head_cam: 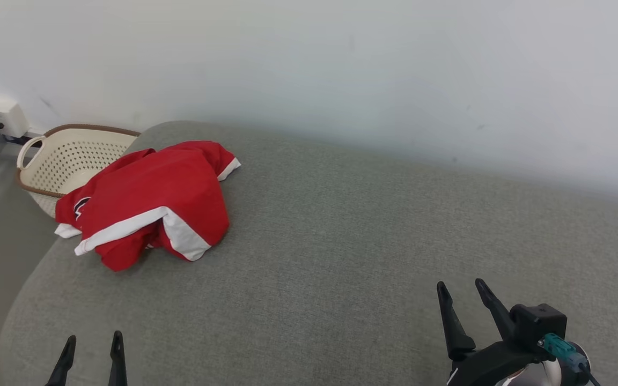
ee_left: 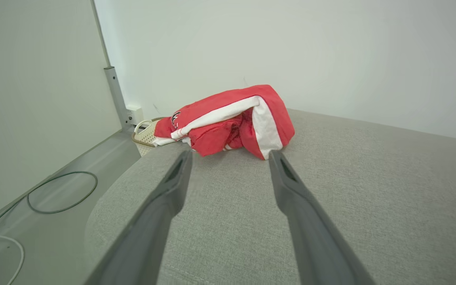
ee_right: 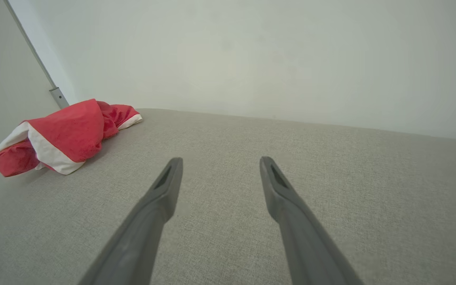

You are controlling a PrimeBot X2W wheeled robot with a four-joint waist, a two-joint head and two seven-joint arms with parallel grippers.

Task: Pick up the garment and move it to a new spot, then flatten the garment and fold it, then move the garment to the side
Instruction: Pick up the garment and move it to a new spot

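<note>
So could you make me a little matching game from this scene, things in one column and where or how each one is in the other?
Things:
1. red-and-white crumpled garment
2. cream perforated plastic basket
3. left claw
4. right claw

Places or states:
A. open, lower right of the head view, over bare grey fabric surface
B. bunched up at the surface's far left
C. just past the surface's left end, partly behind the garment
D. open, lower left of the head view, garment straight ahead of it

Pairs: 1-B, 2-C, 3-D, 4-A.

A red garment (head_cam: pixel 148 201) with white bands lies on grey fabric (head_cam: pixel 341 257) beside a cream, brown-rimmed basket (head_cam: pixel 67 158).
</note>
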